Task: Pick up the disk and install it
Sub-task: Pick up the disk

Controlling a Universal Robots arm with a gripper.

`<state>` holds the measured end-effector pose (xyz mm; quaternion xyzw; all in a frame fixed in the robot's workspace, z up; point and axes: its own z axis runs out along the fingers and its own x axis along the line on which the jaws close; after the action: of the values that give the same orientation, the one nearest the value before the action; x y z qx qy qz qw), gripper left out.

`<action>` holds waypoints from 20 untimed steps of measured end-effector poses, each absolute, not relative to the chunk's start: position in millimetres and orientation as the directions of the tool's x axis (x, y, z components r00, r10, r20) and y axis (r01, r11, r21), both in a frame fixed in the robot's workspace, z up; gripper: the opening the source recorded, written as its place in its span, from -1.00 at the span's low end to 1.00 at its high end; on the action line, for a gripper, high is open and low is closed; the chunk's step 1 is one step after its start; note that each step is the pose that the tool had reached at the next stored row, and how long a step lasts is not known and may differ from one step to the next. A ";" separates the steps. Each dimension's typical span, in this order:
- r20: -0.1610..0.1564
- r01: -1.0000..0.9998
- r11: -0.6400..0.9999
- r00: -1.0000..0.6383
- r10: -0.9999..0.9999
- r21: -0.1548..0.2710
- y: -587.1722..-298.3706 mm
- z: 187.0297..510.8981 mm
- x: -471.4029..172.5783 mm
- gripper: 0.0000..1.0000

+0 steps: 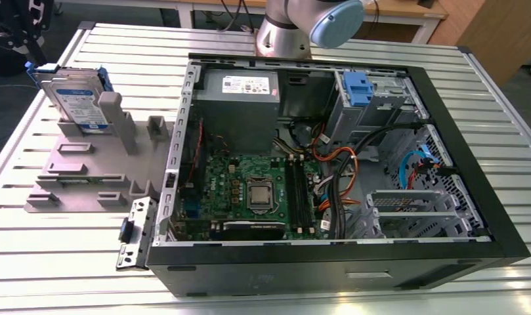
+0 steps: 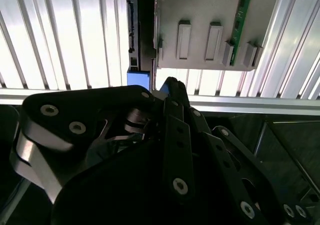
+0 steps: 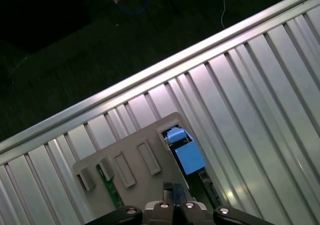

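The disk (image 1: 76, 98) stands on edge in the grey slotted holder (image 1: 90, 167) at the exterior view's left, silver with a blue-and-white label and a blue carrier. In the first wrist view its blue carrier end (image 3: 184, 151) sticks up from the holder (image 3: 135, 152), seen from well above. In the second wrist view the disk (image 2: 135, 30) shows edge-on beside the holder (image 2: 210, 15). My gripper (image 3: 172, 187) hangs above it, apart from it, fingers together and holding nothing. Its black linkages meet at the gripper (image 2: 170, 82) tip near the carrier's blue corner.
An open computer case (image 1: 440, 131) lies on the slatted metal table (image 1: 510, 164), with motherboard, cables and a blue-fronted drive bay (image 1: 359, 88) inside. The arm's body (image 1: 304, 26) rises behind the case. A green board strip (image 3: 112, 192) sits in the holder. The table edge (image 3: 150, 75) and dark floor lie beyond.
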<state>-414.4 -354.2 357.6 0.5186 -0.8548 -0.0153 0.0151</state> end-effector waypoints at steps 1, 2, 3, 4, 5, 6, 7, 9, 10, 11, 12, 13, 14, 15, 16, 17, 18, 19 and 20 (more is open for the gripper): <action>0.010 -0.887 0.459 -0.459 -0.888 0.042 -354.2 357.6 -414.4 -0.79; 0.010 -0.889 0.457 -0.457 -0.890 0.042 -354.2 357.6 -414.4 -0.79; 0.010 -0.890 0.454 -0.454 -0.891 0.042 -354.2 357.6 -414.4 -0.79; 0.010 -0.891 0.452 -0.452 -0.892 0.042 -354.2 357.6 -414.4 -0.79; 0.010 -0.892 0.450 -0.450 -0.893 0.042 -354.2 357.6 -414.4 -0.79; 0.010 -0.893 0.448 -0.448 -0.894 0.042 -354.2 357.6 -414.4 -0.79; 0.010 -0.894 0.446 -0.446 -0.895 0.042 -354.2 357.6 -414.4 -0.79; 0.010 -0.896 0.441 -0.441 -0.897 0.042 -354.2 357.6 -414.4 -0.79; 0.010 -0.897 0.439 -0.439 -0.898 0.042 -354.2 357.6 -414.4 -0.79; 0.010 -0.898 0.437 -0.437 -0.899 0.042 -354.2 357.6 -414.4 -0.79; 0.010 -0.899 0.435 -0.435 -0.900 0.042 -354.2 357.5 -414.4 -0.79; 0.010 -0.900 0.433 -0.433 -0.901 0.042 -354.2 357.6 -414.4 -0.79; 0.010 -0.901 0.431 -0.431 -0.902 0.042 -354.2 357.6 -414.4 -0.79; 0.010 -0.902 0.429 -0.429 -0.903 0.042 -354.2 357.6 -414.4 -0.79; 0.010 -0.903 0.427 -0.427 -0.904 0.042 -354.2 357.6 -414.4 -0.79; 0.010 -0.904 0.425 -0.425 -0.905 0.042 -354.2 357.6 -414.4 -0.79; 0.010 -0.905 0.423 -0.423 -0.906 0.042 -354.2 357.6 -414.4 -0.79; 0.010 -0.906 0.421 -0.421 -0.907 0.042 -354.2 357.6 -414.4 -0.79; 0.010 -0.907 0.419 -0.419 -0.908 0.042 -354.2 357.6 -414.4 -0.79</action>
<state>-414.4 -354.2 357.6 0.5386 -0.8423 -0.0149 0.0155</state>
